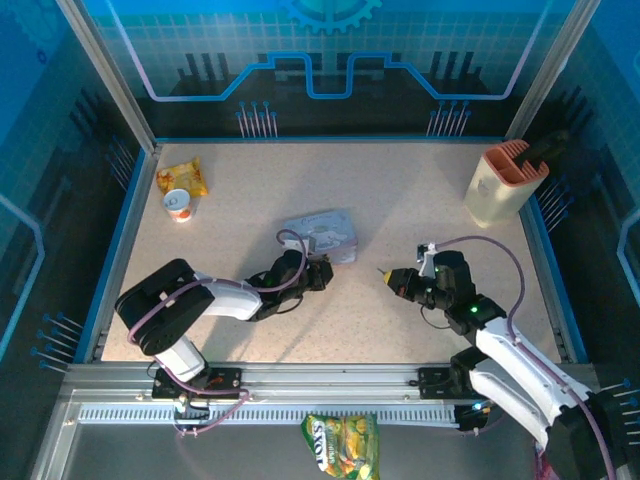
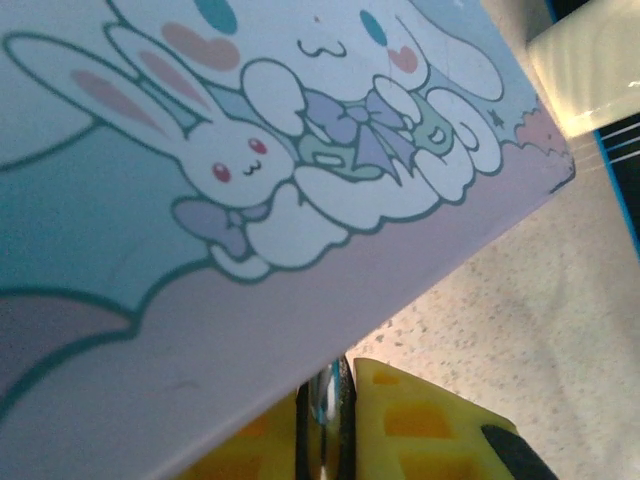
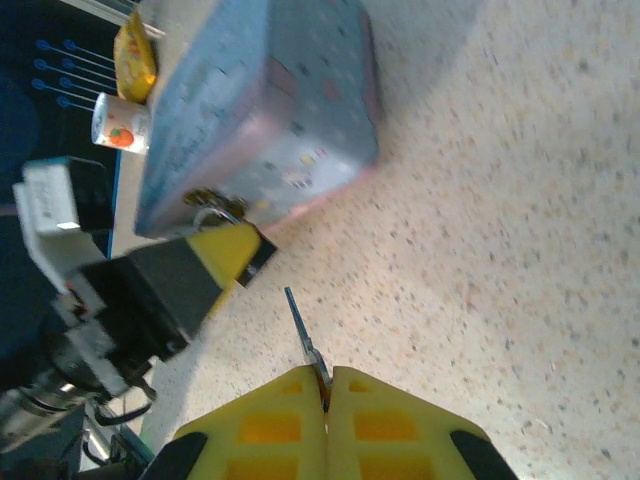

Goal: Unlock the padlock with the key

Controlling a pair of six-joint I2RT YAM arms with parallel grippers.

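Observation:
My left gripper (image 1: 318, 272) lies by the near corner of the pale blue cartoon tin (image 1: 325, 235), shut on the small dark padlock (image 2: 335, 410), which is pinched between its yellow fingers (image 2: 420, 420). In the right wrist view the padlock (image 3: 256, 260) pokes out beside the left finger (image 3: 222, 255), its silvery shackle against the tin (image 3: 260, 110). To the right, my right gripper (image 1: 390, 277) is shut on the thin dark key (image 3: 303, 332). The blade points at the padlock, a short gap away.
A beige holder (image 1: 505, 180) with an orange insert stands at the back right. A small cup (image 1: 178, 205) and a yellow packet (image 1: 183, 178) sit at the back left. A snack bag (image 1: 340, 445) lies past the front rail.

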